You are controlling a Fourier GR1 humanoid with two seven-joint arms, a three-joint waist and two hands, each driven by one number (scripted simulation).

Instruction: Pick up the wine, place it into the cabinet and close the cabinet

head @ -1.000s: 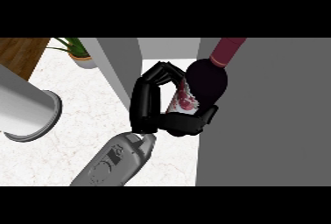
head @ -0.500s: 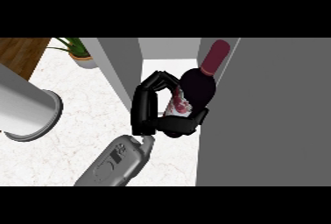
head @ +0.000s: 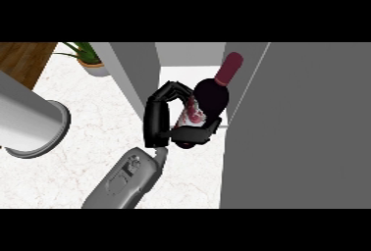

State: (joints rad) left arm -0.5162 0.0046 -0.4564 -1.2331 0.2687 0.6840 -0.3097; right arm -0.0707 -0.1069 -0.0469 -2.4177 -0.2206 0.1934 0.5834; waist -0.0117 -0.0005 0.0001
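Grey forearm enters from the lower edge, centre-left; can't tell from this view alone which arm it is. Its black hand is wrapped around the wine bottle, fingers over the top of the body, thumb across the lower body. Bottle is tilted, dark red capped neck pointing up-right, label partly covered by the fingers.

Bottle sits in the gap between two grey cabinet panels: narrow upright panel just left of the hand, large grey door filling the right side, its edge just beside the bottle neck. White cabinet interior behind the bottle.

Counter is white marble. Grey cylinder with round base at left, cut off by the frame. Far left corner: potted plant, wood surface.

Other hand not visible.
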